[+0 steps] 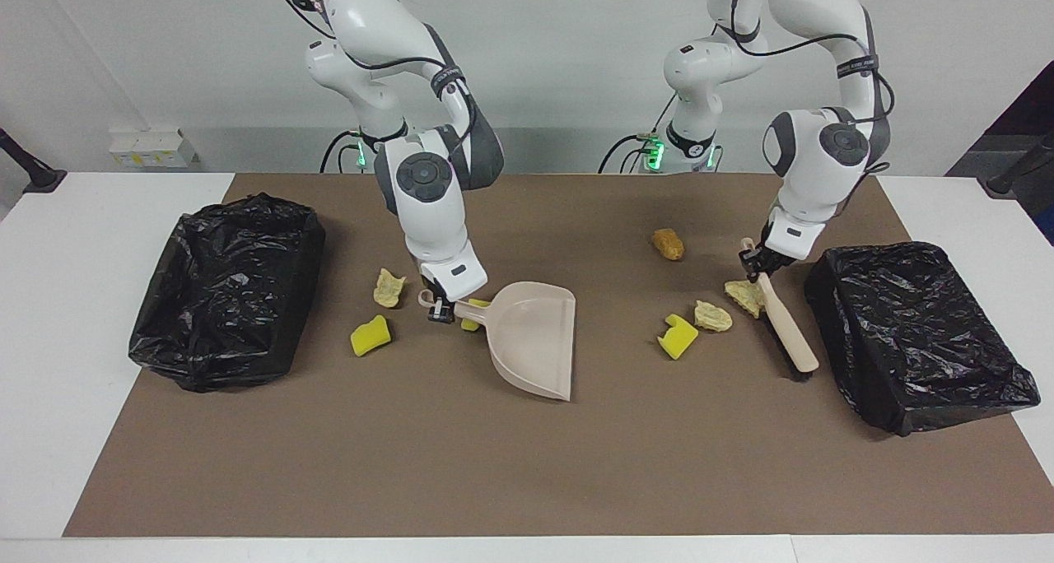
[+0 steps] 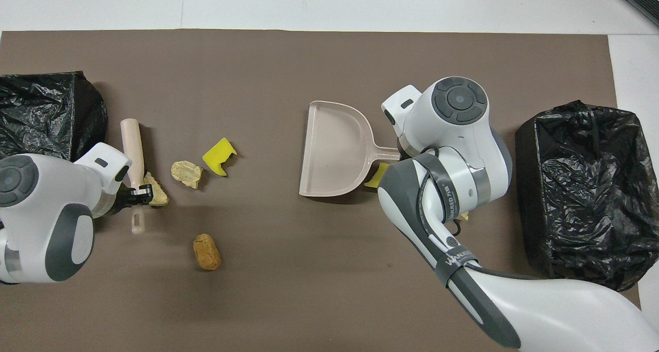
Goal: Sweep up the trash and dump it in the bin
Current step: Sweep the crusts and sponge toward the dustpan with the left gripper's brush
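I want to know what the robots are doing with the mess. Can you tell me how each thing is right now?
Brush: held by left gripper, bristles down beside a tan lump.
Dustpan: empty, handle held by right gripper.
Trash: scattered on the mat, none in the dustpan.
Bin by the left arm: bag-lined.
Bin by the right arm: bag-lined.

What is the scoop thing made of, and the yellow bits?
The dustpan looks like smooth beige plastic: one molded piece, faint sheen. The yellow chunk looks like foam, matte with cut corners. The black bin liner looks like thin plastic film, crinkled and shiny.
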Action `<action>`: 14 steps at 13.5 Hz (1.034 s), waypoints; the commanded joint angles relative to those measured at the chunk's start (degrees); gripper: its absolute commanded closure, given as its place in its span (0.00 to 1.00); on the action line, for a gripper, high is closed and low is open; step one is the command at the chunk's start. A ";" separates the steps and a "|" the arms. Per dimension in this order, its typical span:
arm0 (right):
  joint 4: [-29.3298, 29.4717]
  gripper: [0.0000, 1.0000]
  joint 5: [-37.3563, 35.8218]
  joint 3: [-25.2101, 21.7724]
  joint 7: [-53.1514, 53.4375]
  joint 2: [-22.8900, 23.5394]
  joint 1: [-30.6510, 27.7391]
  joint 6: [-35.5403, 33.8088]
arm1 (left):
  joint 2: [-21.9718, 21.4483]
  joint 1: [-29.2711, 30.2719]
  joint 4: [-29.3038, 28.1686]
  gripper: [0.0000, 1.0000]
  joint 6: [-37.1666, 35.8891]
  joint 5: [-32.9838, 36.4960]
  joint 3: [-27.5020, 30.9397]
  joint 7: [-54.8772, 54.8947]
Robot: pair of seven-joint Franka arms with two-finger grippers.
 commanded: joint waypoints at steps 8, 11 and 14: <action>-2.42 1.00 -0.33 0.65 -5.98 1.06 1.45 3.65 | 0.51 -18.21 -1.57 1.00 3.92 -7.20 0.36 -0.95; -2.42 1.00 -0.16 0.65 -6.07 1.06 2.41 3.65 | 3.50 -23.73 -0.51 1.00 8.14 -8.62 0.27 -4.35; -2.42 1.00 0.02 0.65 -5.63 1.15 2.60 3.65 | 4.03 -30.24 0.36 1.00 10.09 -10.71 0.18 -9.98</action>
